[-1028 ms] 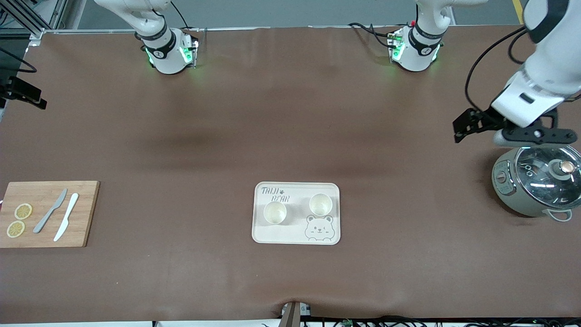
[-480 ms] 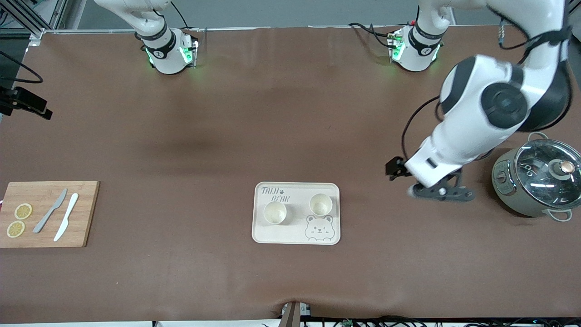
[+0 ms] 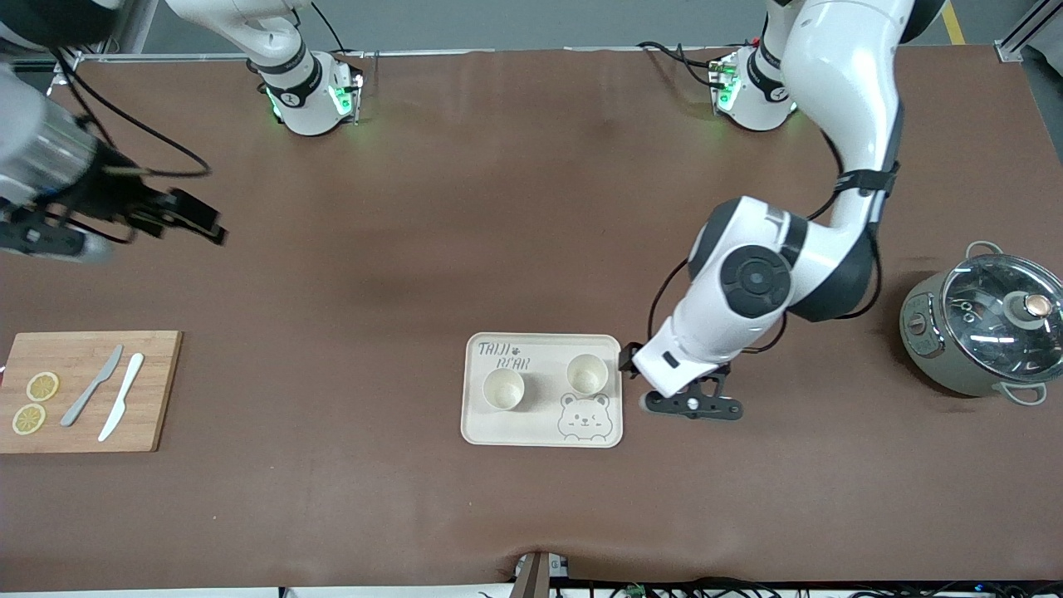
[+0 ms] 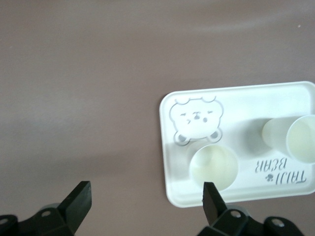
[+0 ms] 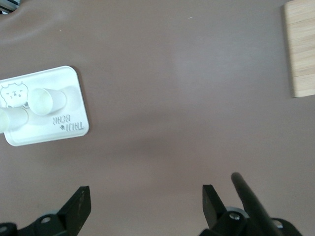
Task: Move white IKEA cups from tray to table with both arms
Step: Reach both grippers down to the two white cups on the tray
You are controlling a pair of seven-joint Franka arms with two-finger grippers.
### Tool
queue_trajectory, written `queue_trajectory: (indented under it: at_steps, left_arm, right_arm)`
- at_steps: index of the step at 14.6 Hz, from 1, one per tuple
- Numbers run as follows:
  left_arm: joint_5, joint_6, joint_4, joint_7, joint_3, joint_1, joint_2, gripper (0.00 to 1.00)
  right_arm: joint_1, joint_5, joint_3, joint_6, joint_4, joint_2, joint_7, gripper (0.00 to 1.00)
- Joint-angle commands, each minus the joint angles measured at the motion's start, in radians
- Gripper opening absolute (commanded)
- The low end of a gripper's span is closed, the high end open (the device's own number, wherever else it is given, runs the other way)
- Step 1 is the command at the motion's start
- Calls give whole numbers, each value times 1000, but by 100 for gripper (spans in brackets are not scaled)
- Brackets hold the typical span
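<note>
Left gripper hung spread wide over bare table beside bear tray | right gripper spread, over the right arm's table end | both white IKEA cups stood upright on tray, rims up

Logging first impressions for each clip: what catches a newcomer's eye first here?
The left arm's open claw hangs beside the bear tray, where two white cups stand upright. The right claw, also open, is over bare table toward its own end, beside the cutting board.
</note>
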Motion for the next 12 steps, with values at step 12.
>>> queue_trajectory:
  at_steps: [12]
  left_arm:
    - [-4, 238, 13, -182, 30, -86, 148, 100]
  right_arm:
    - [210, 27, -9, 454, 108, 456, 242, 100]
